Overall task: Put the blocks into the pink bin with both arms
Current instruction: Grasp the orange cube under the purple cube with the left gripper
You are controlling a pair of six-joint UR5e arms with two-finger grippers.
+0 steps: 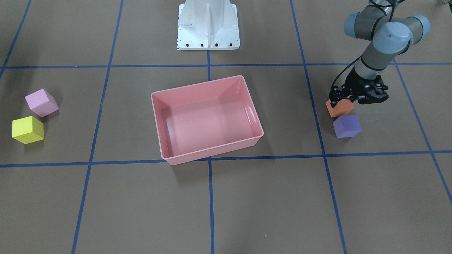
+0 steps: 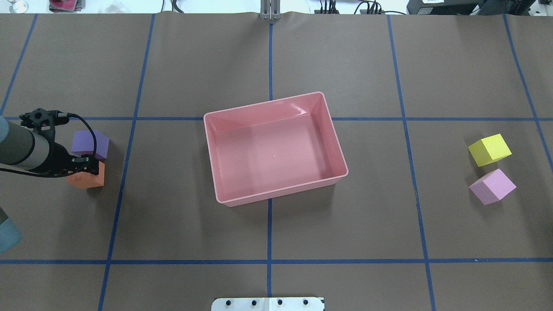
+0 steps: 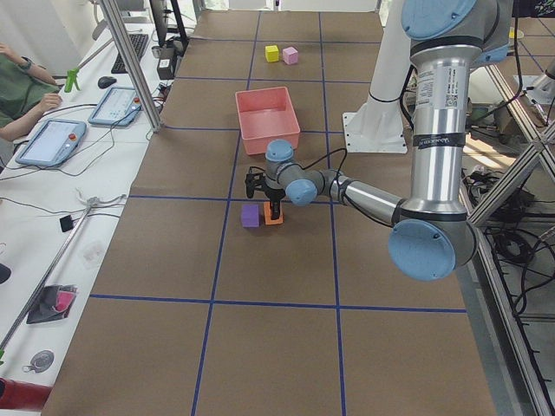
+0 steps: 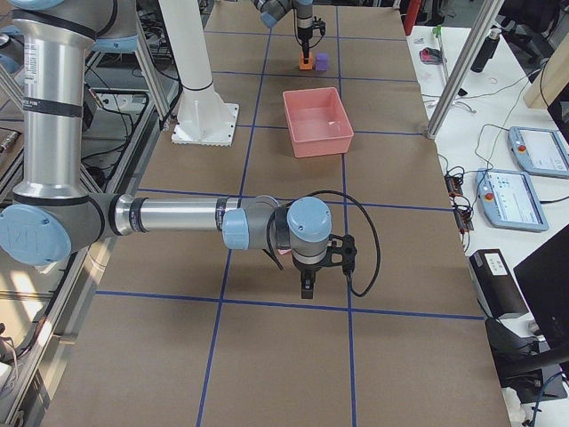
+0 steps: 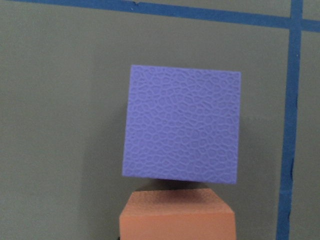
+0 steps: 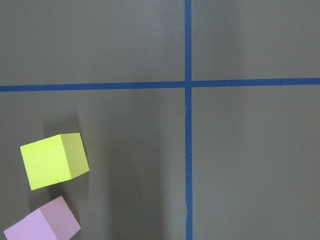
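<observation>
The orange block (image 1: 340,110) sits on the table at my left, close to the purple block (image 1: 347,126). My left gripper (image 1: 342,101) is down over the orange block (image 2: 86,179) with a finger on each side; I cannot tell whether the fingers press it. The left wrist view shows the purple block (image 5: 182,125) with the orange block (image 5: 177,220) below it. The pink bin (image 1: 212,151) stands empty in the middle. The yellow block (image 2: 489,149) and lilac block (image 2: 492,186) lie at my right. My right gripper (image 4: 307,289) hangs above the table, apart from them; whether it is open or closed is unclear.
The white base pedestal (image 1: 208,24) stands behind the bin. Blue tape lines grid the brown table. Operators' desks with tablets (image 3: 52,139) run along the far side. The right wrist view shows the yellow block (image 6: 52,161) and lilac block (image 6: 42,222) at lower left.
</observation>
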